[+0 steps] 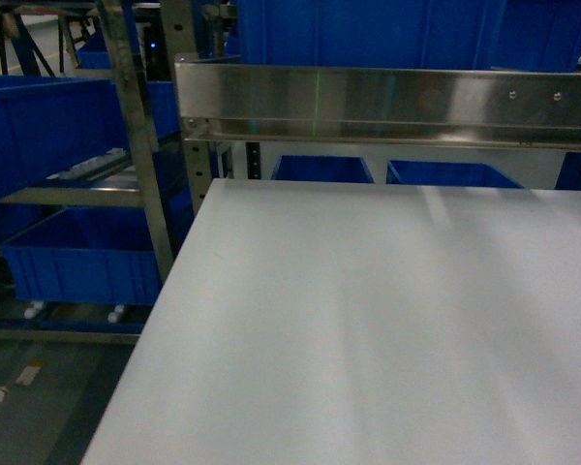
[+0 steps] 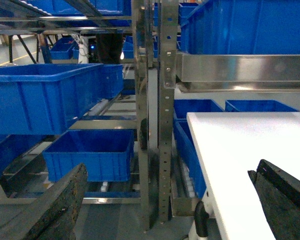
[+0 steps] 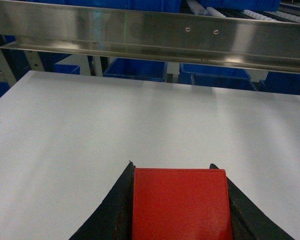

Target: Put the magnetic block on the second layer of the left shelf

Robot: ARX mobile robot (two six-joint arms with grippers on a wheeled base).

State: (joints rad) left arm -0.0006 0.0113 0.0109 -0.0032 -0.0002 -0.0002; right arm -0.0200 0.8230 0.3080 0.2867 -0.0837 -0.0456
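The magnetic block (image 3: 179, 205), a flat-faced bright red piece, sits clamped between the dark fingers of my right gripper (image 3: 171, 167), low over the white tabletop (image 3: 140, 120). My left gripper (image 2: 171, 167) is open, its two worn dark fingers (image 2: 60, 205) spread wide with nothing between them, facing the steel-post rack left of the table. On that rack a large deep blue bin (image 2: 45, 97) rests on the left shelf second layer (image 1: 39, 136). Neither gripper shows in the head view.
A steel rail (image 1: 387, 102) runs across the table's far edge, with blue bins behind and below it. Perforated steel posts (image 2: 165, 125) stand between table and rack. A smaller blue bin (image 2: 90, 155) sits on the lower tier.
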